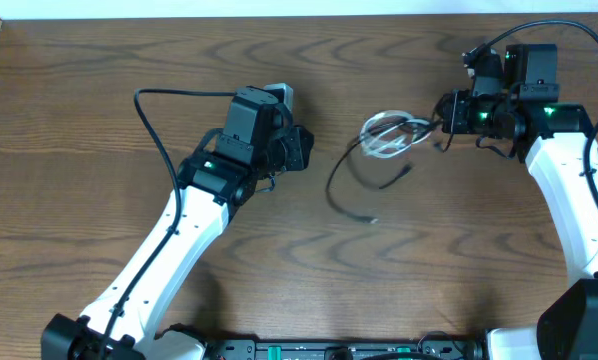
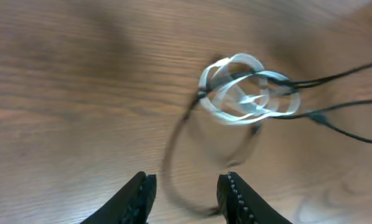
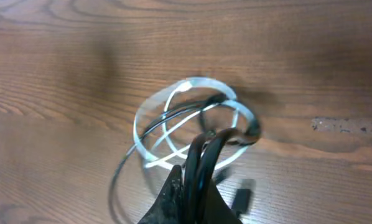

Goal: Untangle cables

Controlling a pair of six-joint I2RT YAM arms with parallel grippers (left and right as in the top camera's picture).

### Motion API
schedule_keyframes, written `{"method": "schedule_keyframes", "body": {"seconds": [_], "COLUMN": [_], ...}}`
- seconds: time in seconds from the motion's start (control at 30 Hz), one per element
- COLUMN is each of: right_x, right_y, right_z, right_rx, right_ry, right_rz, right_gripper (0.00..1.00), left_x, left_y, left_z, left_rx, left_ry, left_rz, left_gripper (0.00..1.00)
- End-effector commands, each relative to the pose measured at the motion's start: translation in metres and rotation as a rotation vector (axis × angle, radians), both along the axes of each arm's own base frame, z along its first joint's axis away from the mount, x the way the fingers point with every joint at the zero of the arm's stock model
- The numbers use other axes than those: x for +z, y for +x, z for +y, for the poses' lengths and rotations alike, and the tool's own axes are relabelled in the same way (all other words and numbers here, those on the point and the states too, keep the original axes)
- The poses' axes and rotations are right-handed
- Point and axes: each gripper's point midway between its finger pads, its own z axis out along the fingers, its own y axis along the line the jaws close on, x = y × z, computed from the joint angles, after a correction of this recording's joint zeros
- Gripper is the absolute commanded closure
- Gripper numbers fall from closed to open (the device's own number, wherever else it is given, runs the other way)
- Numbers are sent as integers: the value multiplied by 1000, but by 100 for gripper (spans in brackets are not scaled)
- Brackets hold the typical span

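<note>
Right gripper point(image 3: 187, 196): we log jaws pinched on black cable point(image 3: 198, 155) strands, just beside the coil. Left gripper point(image 2: 186, 190): jaws parted, nothing between, above surface point(image 1: 79, 120), near black loop. White cable point(image 1: 386, 135): small coil, above centre-right of surface, black cable threaded through. We note black cable trailing from coil toward robot base in open loop, ends dangling loose above surface.

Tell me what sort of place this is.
Probably a robotics lab bench: a left robot arm and right robot arm flank a wood-grain table beneath a white cable tangled with a black cable.
</note>
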Motion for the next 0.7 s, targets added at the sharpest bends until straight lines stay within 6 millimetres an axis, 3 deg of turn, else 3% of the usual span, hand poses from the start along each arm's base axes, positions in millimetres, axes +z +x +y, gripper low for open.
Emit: {"method": "schedule_keyframes", "body": {"seconds": [0.0, 0.27, 0.47, 0.67], "right_x": [3, 15, 60, 70], "right_y": [0, -10, -55, -56], "right_z": [5, 34, 89, 93], "right_rx": [24, 183, 660, 707], "right_ry": [9, 117, 371, 404], "right_rz": [-7, -37, -238, -291], "right_gripper": [99, 99, 99, 99], "left_x": [0, -12, -18, -30], "left_y": [10, 31, 47, 50], "left_z": [9, -14, -50, -76], "left_rx": [67, 71, -50, -100], "left_ry": [23, -89, -219, -363], "left_rz": [-11, 8, -19, 57], "left_gripper": [58, 45, 40, 37]}}
